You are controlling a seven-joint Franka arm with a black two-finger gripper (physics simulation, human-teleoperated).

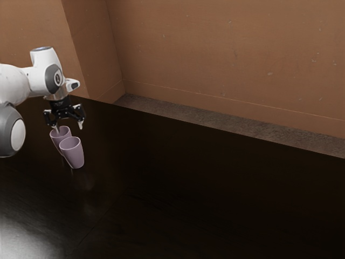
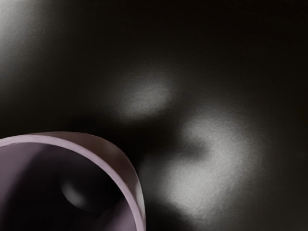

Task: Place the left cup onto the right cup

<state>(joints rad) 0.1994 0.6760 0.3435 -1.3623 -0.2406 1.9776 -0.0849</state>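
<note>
Exterior view: the gripper hangs pointing down, its fingers spread wide and gripping nothing. The purple cup stands upright directly beneath it, with one fingertip at the cup's rim and the other finger clear of the cup. The second purple cup stands upright just beside the first, lower and off to one side of the gripper, on the dark table. Wrist view: the purple cup sits just under the hand, open mouth facing it, interior visible; beyond its rim lies the glossy table with pale reflections.
</note>
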